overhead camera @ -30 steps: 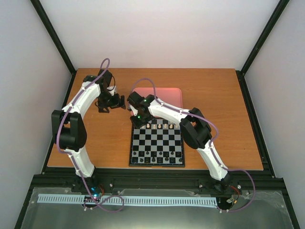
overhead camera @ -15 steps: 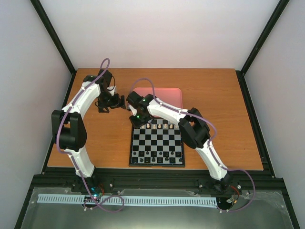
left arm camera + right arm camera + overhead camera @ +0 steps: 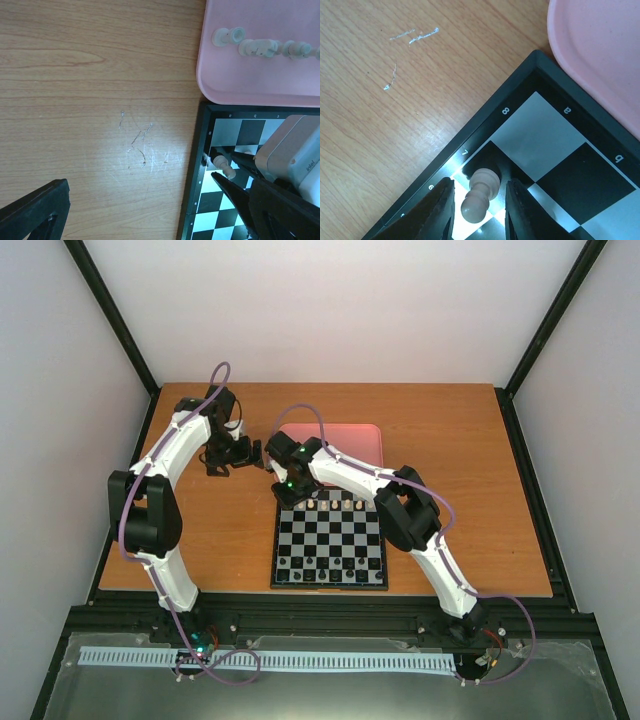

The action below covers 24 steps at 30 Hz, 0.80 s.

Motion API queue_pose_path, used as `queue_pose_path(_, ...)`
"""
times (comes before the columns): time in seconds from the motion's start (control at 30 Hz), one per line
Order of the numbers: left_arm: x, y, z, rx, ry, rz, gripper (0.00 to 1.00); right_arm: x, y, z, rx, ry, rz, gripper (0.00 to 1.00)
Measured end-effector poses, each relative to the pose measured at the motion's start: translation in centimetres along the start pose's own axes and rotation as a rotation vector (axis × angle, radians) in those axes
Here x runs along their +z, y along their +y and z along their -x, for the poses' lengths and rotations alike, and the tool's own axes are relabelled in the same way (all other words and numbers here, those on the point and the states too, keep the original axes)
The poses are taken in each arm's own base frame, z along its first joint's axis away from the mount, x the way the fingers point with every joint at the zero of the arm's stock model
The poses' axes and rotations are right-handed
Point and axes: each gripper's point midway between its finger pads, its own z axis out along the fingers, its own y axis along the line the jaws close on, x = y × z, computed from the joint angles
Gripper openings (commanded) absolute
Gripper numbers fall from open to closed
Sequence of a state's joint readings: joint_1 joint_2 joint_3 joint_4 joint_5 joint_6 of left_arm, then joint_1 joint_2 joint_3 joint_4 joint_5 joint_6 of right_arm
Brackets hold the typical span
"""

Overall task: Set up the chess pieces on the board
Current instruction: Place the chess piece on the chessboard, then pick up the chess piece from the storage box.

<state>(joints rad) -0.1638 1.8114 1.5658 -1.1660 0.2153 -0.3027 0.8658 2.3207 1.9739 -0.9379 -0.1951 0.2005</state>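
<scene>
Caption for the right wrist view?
Right gripper open around a cream pawn near the board corner, pink tray beyond.

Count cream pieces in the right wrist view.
1: a pawn on the board's dark square by the 7, between the right gripper's open fingers; more may sit offscreen.

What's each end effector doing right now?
Left end effector: open, empty.
Right end effector: open, straddling a pawn on the board, not gripping it.

Pink tray (image 3: 355, 445), wooden table (image 3: 480, 490), pale scratches (image 3: 140, 150) on tabletop
</scene>
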Motion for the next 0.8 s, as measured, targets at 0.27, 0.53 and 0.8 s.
queue_pose_path(0.27,0.0,-0.1,0.3,0.002,-0.012,-0.002,1.0,-0.2,-0.1,0.4,-0.005,-0.019,-0.009,0.33)
queue_pose_path(0.53,0.0,-0.1,0.5,0.004,-0.019,-0.005,1.0,-1.6,-0.4,1.3,-0.011,-0.07,-0.041,0.36)
queue_pose_path(0.8,0.0,-0.2,0.4,0.004,-0.017,-0.012,1.0,-5.4,-0.9,3.0,-0.008,-0.178,-0.104,0.42)
